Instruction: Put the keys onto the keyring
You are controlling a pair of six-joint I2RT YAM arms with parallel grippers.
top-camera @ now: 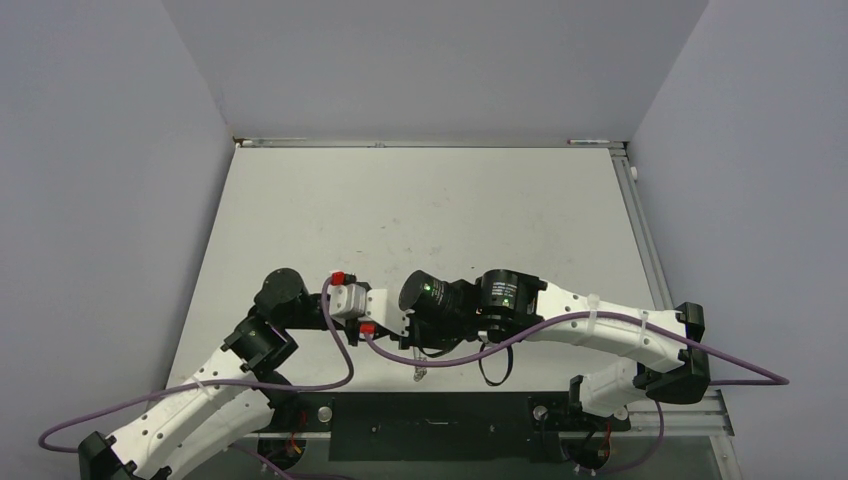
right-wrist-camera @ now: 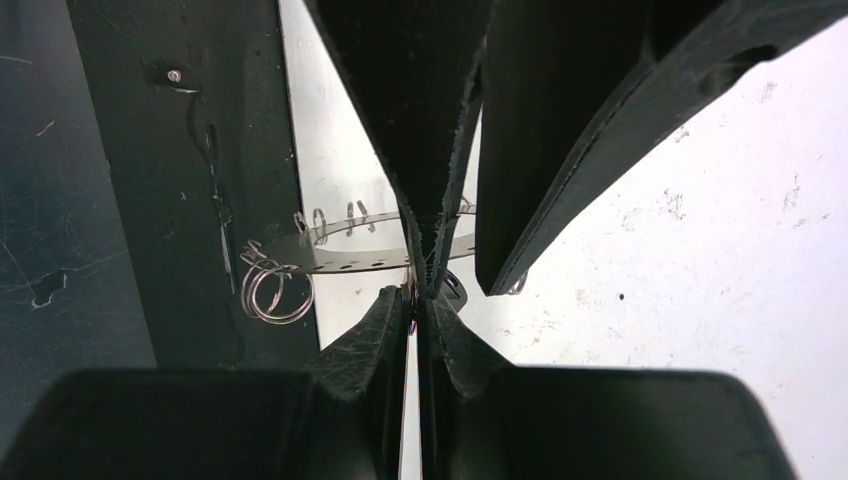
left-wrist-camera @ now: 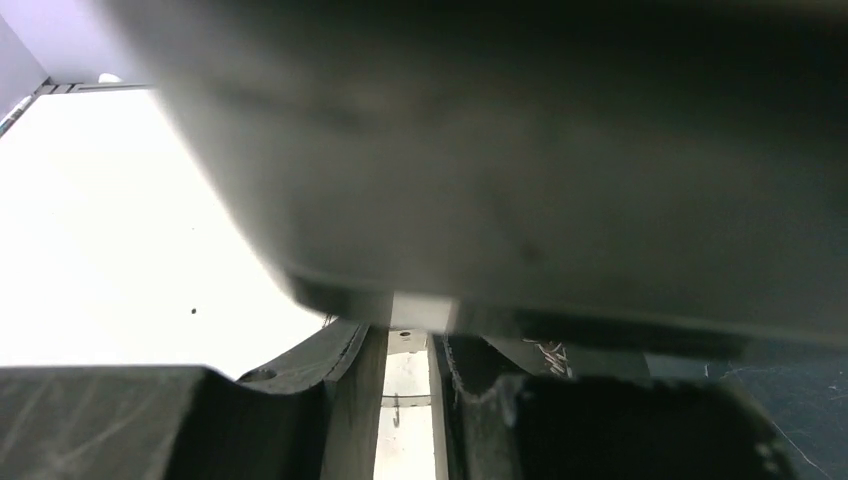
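The keyring [right-wrist-camera: 345, 258] is a flat grey ring seen edge-on, with small wire loops on its rim and larger split rings [right-wrist-camera: 275, 295] hanging at its near side. My left gripper [left-wrist-camera: 408, 350] is nearly shut across it; its fingers [right-wrist-camera: 430, 150] come down from the top of the right wrist view. A thin line of the ring [left-wrist-camera: 405, 400] crosses the gap between them. My right gripper [right-wrist-camera: 420, 297] is shut, tips just under the ring, pinching a tiny dark thing. A small black head, the key [right-wrist-camera: 456, 289], shows beside the tips. In the top view both grippers [top-camera: 425, 335] meet tip to tip, their fingers hidden.
The black base plate [right-wrist-camera: 150, 200] lies just nearer than the ring, at the table's near edge [top-camera: 430, 400]. The white table [right-wrist-camera: 700, 250] stretches to the far side. The right arm's body [left-wrist-camera: 500, 150] fills the upper left wrist view. Purple cables [top-camera: 340, 370] loop near the wrists.
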